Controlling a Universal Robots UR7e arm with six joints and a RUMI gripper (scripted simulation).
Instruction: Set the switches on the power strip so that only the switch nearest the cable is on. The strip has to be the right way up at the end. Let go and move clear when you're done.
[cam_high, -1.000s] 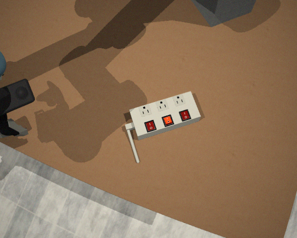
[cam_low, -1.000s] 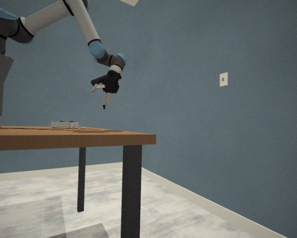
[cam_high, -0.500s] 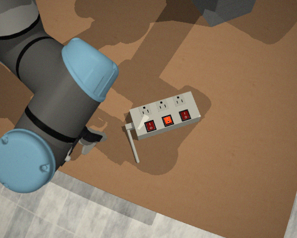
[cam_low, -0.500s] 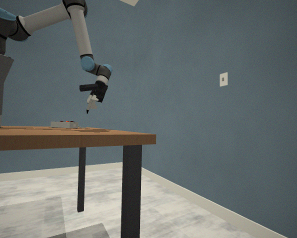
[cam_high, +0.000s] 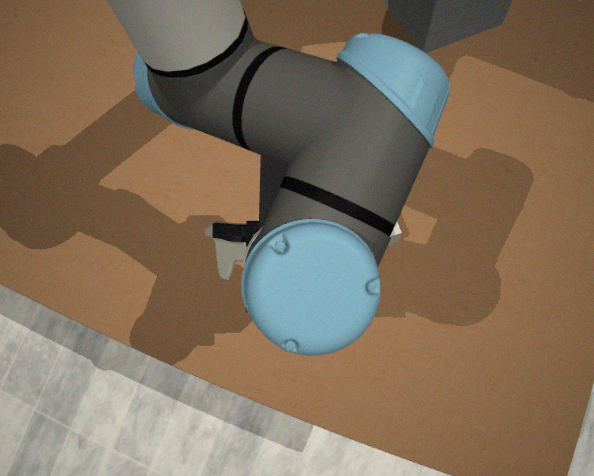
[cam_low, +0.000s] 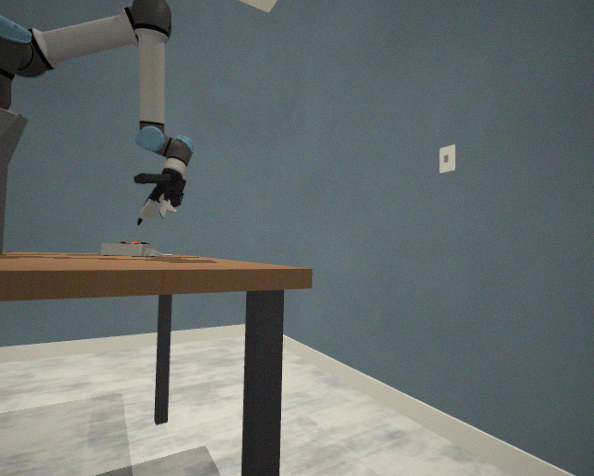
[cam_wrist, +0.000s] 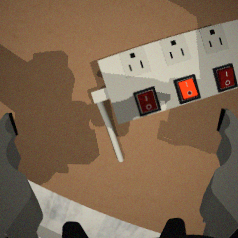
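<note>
The gripper (cam_low: 151, 214) hangs with its jaws spread as wide as they go and nothing between them, tips pointing down at the power strip (cam_low: 128, 248), above it and not touching. From the wrist view the two grey fingers frame the strip's cable end from either side, well apart from it.

The power strip (cam_wrist: 165, 75) lies flat on the wooden table (cam_low: 150, 281), sockets and switches facing up. Its short white cable (cam_wrist: 111, 131) leaves the end closest to the gripper and runs toward the table's edge. Of the three rocker switches, the one nearest the cable (cam_wrist: 147, 101) is dark red, the middle switch (cam_wrist: 187, 89) glows bright orange-red, and the far switch (cam_wrist: 224, 77) is dark.

From the top view the arm's grey links and blue wrist cap (cam_high: 310, 287) cover nearly all of the strip.
</note>
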